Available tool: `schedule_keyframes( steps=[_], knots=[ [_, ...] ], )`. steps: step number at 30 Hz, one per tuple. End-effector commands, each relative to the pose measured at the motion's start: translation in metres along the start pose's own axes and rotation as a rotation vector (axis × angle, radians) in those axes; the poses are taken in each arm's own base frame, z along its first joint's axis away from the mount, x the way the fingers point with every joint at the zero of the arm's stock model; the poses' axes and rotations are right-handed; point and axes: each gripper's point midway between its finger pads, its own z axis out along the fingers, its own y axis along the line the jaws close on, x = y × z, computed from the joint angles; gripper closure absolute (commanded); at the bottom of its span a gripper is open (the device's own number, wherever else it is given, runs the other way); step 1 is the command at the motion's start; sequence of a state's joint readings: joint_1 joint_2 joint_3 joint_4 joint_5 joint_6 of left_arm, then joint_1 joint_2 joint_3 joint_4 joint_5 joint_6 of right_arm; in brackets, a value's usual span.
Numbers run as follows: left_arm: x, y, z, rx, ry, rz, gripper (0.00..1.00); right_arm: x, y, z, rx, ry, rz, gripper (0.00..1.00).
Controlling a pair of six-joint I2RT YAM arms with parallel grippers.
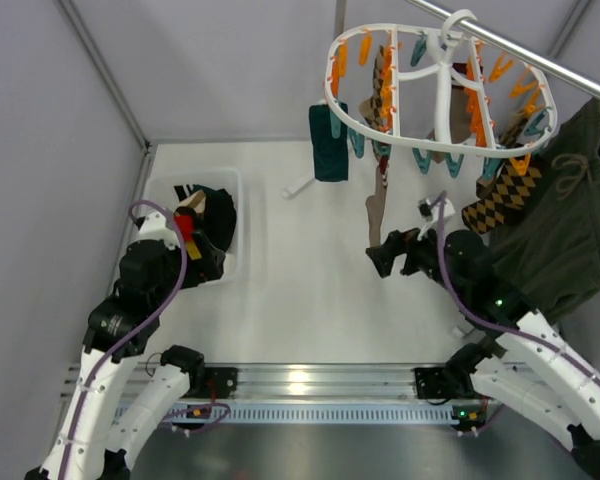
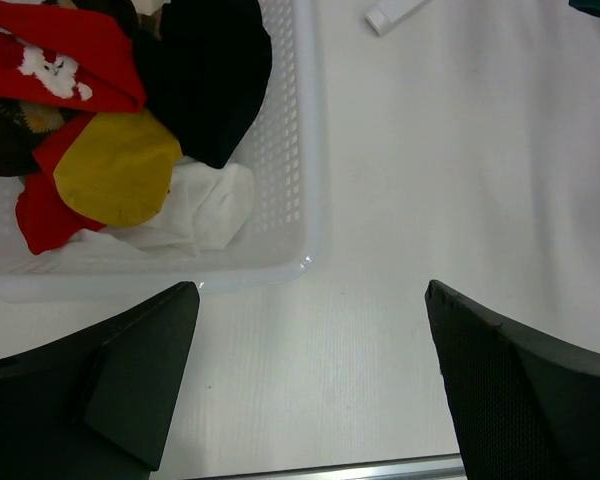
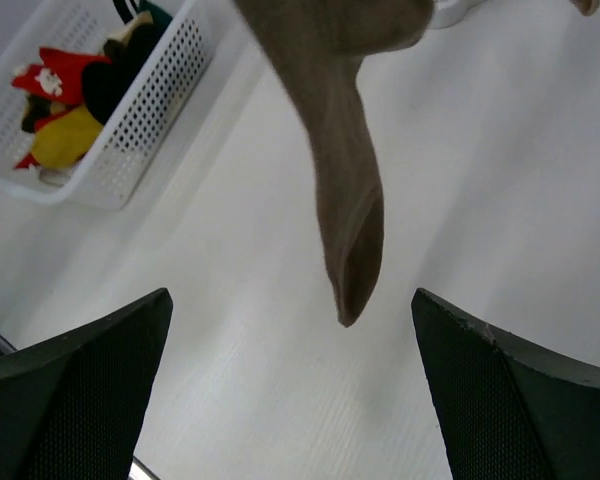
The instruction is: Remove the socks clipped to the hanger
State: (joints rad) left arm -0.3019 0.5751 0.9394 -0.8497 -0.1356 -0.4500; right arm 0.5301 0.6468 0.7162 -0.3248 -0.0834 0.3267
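Note:
The white oval hanger (image 1: 438,95) hangs from a metal rail at the back right, with orange and teal clips around it. Clipped to it are a dark teal sock (image 1: 329,140), a long brown sock (image 1: 377,208) and an argyle sock (image 1: 500,205). My right gripper (image 1: 383,257) is open just below the brown sock's lower end. In the right wrist view the brown sock (image 3: 348,190) dangles ahead of the open right gripper (image 3: 291,295), touching neither finger. My left gripper (image 2: 310,290) is open and empty, over the table beside the basket.
A white mesh basket (image 1: 230,182) at the left holds red, yellow, black and white socks (image 2: 115,165); its near rim (image 2: 280,265) lies just ahead of the left fingers. A large dark green drawstring garment (image 1: 560,235) hangs at the right from the rail (image 1: 540,60).

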Motion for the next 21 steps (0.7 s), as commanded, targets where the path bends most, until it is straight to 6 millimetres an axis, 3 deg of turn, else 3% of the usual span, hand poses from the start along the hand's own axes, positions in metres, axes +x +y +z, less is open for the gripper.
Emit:
schedule_keyframes(
  steps=[1, 5, 8, 9, 11, 12, 14, 16, 17, 18, 20, 21],
  knots=[
    [-0.011, -0.015, 0.004, 0.066, -0.023, 0.005, 0.01, -0.043, 0.003, 0.016, 0.165, -0.168, -0.148, 0.0],
    [-0.021, -0.034, -0.008, 0.157, -0.033, 0.002, 0.01, -0.036, -0.008, 0.037, 0.294, -0.195, -0.219, 0.01],
    [-0.031, -0.049, -0.016, 0.222, -0.036, -0.006, 0.01, -0.031, -0.016, 0.047, 0.334, -0.211, -0.243, 0.14],
    [-0.033, -0.054, -0.019, 0.244, -0.036, -0.005, 0.01, -0.031, -0.014, 0.054, 0.328, -0.22, -0.244, 0.26],
    [-0.042, -0.064, -0.022, 0.283, -0.039, 0.003, 0.01, -0.022, -0.014, 0.064, 0.323, -0.214, -0.255, 0.4],
    [-0.047, -0.069, -0.024, 0.301, -0.042, 0.003, 0.01, -0.027, -0.011, 0.067, 0.32, -0.245, -0.244, 0.41],
    [-0.061, -0.084, -0.027, 0.349, -0.042, 0.0, 0.01, -0.015, -0.009, 0.076, 0.327, -0.227, -0.273, 0.43],
    [-0.081, -0.097, -0.036, 0.389, -0.068, 0.002, 0.01, -0.015, -0.001, 0.08, 0.337, -0.263, -0.271, 0.55],
    [-0.086, -0.101, -0.028, 0.383, -0.048, 0.002, 0.01, -0.007, 0.001, 0.085, 0.346, -0.254, -0.287, 0.69],
    [-0.092, -0.105, -0.028, 0.393, -0.053, 0.005, 0.01, -0.007, -0.001, 0.084, 0.385, -0.269, -0.278, 0.78],
    [-0.115, -0.117, -0.036, 0.418, -0.089, 0.006, 0.01, 0.0, 0.013, 0.09, 0.378, -0.279, -0.272, 0.98],
    [-0.13, -0.123, -0.036, 0.423, -0.109, 0.006, 0.02, -0.001, 0.01, 0.089, 0.427, -0.289, -0.266, 0.99]
  ],
)
